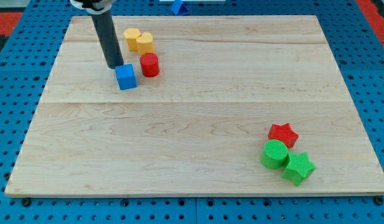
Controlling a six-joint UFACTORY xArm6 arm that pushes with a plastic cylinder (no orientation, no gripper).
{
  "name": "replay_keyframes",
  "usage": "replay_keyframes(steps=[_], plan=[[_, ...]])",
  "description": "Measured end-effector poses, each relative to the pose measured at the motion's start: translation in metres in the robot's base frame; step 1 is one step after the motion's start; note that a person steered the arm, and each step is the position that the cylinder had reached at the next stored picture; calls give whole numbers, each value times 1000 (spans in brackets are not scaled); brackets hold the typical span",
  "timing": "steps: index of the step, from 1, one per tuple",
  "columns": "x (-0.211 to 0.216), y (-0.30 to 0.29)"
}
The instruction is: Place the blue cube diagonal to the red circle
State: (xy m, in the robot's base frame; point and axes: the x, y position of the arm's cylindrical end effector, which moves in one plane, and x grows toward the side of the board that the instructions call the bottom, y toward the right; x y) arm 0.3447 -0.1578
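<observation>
The blue cube point(125, 76) lies on the wooden board in the upper left part of the view. The red circle point(149, 65), a short red cylinder, stands just to its upper right, a small gap between them. My tip point(114, 65) rests on the board at the cube's upper left edge, touching or nearly touching it. The dark rod rises from there toward the view's top left.
Two yellow blocks point(137, 40) sit side by side above the red circle. A red star point(283, 134), a green cylinder point(274, 154) and a green star-like block point(298, 168) cluster at the lower right. A blue piece point(177, 7) lies beyond the board's top edge.
</observation>
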Motion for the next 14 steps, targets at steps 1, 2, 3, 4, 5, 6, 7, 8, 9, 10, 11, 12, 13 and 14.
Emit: replay_keyframes(steps=[1,2,3,4,5,6,7,8,9,10,11,12,13,14], plan=[[-6,1],[10,21],[12,21],[38,6],[104,11],[113,45],[113,65],[112,72],[88,72],[105,57],[169,68],[149,150],[100,138],[93,66]])
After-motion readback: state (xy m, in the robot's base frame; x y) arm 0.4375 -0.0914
